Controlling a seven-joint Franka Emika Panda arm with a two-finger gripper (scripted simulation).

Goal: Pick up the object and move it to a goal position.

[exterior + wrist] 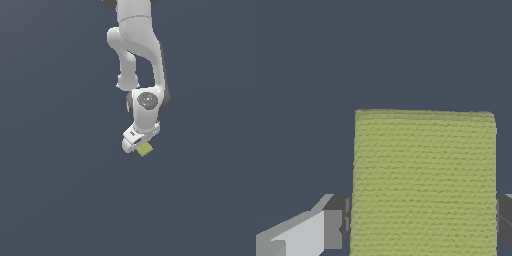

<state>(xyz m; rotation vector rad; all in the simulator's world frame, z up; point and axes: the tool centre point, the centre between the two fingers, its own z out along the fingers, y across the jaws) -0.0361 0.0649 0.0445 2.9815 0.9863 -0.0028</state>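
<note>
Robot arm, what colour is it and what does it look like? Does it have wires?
The arm is white and rounded, made of thick, curvy segments with dark bands at the joints. One joint has a grey round cap. The gripper is a white, boxy block with a small dark mark. In the wrist view its fingers look light grey with darker pads. No wires or cables show.

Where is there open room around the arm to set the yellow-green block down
Bare dark surface lies all around: wide stretches on the exterior view's left and right of the arm, and the whole area below the yellow-green block. The only crowded spot is at the end effector, whose fingers sit tight against the block's sides.
</note>
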